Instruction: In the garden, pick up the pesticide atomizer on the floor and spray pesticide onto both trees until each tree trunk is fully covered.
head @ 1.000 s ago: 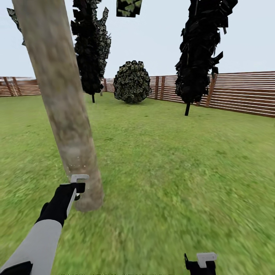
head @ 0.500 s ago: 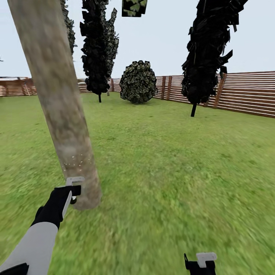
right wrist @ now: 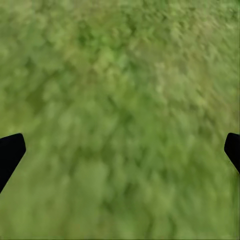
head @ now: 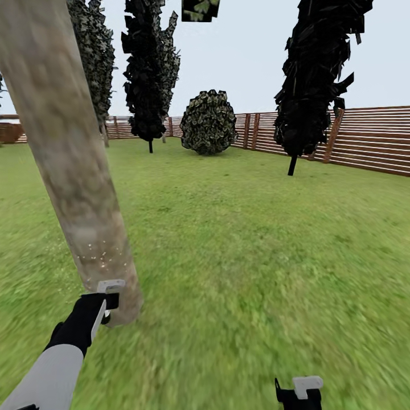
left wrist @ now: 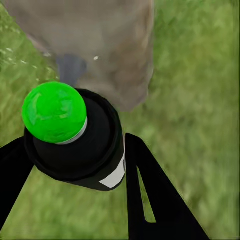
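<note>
The left gripper (left wrist: 75, 165) is clamped on the pesticide atomizer (left wrist: 75, 145), its green tip facing the base of the tree trunk (head: 68, 165). Pale specks dot the trunk low down. The right gripper (right wrist: 120, 150) hangs with fingers wide apart over the lawn (head: 256, 245).

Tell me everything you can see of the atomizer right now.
The pesticide atomizer is a small black bottle with a glossy green ball tip and a white patch low on its side. It sits clamped between the left gripper's black fingers, its tip aimed at the base of the mottled tree trunk, just short of it above the grass.

round bush (head: 208, 122) by fence | slatted brown fence (head: 370, 138) behind lawn (head: 256, 239) | pale sky (head: 245, 51)
</note>
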Controlling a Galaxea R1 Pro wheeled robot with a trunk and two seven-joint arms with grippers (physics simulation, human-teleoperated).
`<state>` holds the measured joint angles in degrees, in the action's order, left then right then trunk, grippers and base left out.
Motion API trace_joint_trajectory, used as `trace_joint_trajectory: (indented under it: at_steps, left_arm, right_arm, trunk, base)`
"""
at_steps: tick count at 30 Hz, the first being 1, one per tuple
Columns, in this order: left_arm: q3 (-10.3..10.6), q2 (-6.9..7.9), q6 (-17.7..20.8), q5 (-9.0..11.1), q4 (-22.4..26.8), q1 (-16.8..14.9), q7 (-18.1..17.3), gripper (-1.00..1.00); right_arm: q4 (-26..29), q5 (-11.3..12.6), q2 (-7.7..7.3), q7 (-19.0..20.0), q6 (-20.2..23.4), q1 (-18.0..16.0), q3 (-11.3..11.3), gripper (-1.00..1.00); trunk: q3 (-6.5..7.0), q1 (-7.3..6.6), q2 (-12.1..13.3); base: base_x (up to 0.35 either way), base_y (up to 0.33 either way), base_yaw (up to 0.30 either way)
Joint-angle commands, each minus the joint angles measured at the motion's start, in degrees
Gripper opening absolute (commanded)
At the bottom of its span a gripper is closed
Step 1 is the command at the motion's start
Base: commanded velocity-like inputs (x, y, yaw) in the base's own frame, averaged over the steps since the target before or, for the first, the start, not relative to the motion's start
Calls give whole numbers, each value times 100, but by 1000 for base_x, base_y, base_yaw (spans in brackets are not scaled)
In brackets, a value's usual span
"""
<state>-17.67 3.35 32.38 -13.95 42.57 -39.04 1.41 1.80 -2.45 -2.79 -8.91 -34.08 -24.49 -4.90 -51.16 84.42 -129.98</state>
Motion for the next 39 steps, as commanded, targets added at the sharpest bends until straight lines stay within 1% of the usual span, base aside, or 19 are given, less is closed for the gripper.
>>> trace_joint_trajectory:
  at_steps: [1,3,4,5,6,7,8,9,10,12,13,15,20,24,27,29,35,39]
  left_arm:
    - [-19,32,25,0,-5,73,8,-100]
    - [-90,66,24,-1,27,208,8,-100]
    - [-171,112,19,-2,42,310,4,-100]
    - [-259,196,7,1,35,425,0,-100]
    - [-291,233,-61,3,13,512,-1,-100]
    - [-303,250,-217,-4,-2,588,-1,-100]
    - [-302,251,-367,-15,-11,632,3,-100]
    - [-295,183,-516,0,-19,672,7,-100]
    - [-323,150,-561,6,-28,686,8,-100]
    - [-365,185,-575,1,-40,727,11,-100]
    - [-420,200,-587,-1,-39,818,12,-100]
    - [-492,193,-609,-2,-38,902,9,-100]
    - [-495,129,-618,22,-55,932,8,-100]
    - [-476,118,-618,24,-56,933,8,-100]
    - [-474,114,-618,22,-148,933,8,-100]
    - [-474,113,-623,17,-169,933,8,-100]
    - [-474,121,-704,-5,-170,933,8,-100]
    - [-483,134,-723,-21,-170,933,8,-100]
  right_arm:
    - [-4,-27,2,-59,-3,-3,-47,100]
    - [-4,-27,3,-59,-3,-4,-47,100]
    - [-4,-27,3,-59,-3,-4,-47,100]
    - [-4,-27,4,-59,-3,-5,-47,100]
    - [-4,-27,6,-59,-3,-4,-47,100]
    - [-4,-27,6,-59,-3,-3,-47,100]
    - [-4,-27,6,-59,-3,-3,-47,100]
    - [-4,-27,7,-59,-3,-4,-47,100]
    - [-4,-27,7,-59,-3,-3,-47,100]
    - [-4,-27,7,-59,-3,-4,-47,100]
    - [-5,-27,7,-59,-3,-3,-47,100]
    - [-6,-27,7,-59,-3,-3,-47,100]
    - [-12,-27,-2,-59,-3,-3,-49,100]
    - [-13,-27,-2,-59,-3,-3,-47,100]
    - [-13,-27,4,-59,-3,-3,-47,100]
    - [-13,-27,6,-59,-3,-3,-47,100]
    - [-10,-27,7,-59,-3,-4,-47,100]
    - [-12,-27,7,-59,-3,-4,-47,100]
  trunk:
    - [-5,0,-2]
    - [-5,0,-2]
    - [-5,0,-2]
    - [-5,0,-2]
    - [-5,0,-2]
    - [-5,0,-2]
    - [-5,0,-2]
    - [-5,0,-2]
    - [-5,0,-2]
    - [-5,0,-2]
    - [-5,0,-2]
    - [-5,0,-2]
    - [-5,0,-2]
    - [-5,0,-2]
    - [-5,0,-2]
    - [-5,0,-2]
    - [-5,0,-2]
    - [-5,0,-2]
  base:
    - [52,-32,0]
    - [27,-17,24]
    - [11,-7,129]
    - [4,-3,216]
    - [2,-1,246]
    - [1,-1,261]
    - [1,0,269]
    - [0,0,276]
    - [0,0,277]
    - [0,0,271]
    - [0,0,146]
    - [0,0,62]
    - [139,0,6]
    - [322,0,0]
    - [313,-85,0]
    - [204,-191,0]
    - [21,-266,1]
    - [0,-273,177]
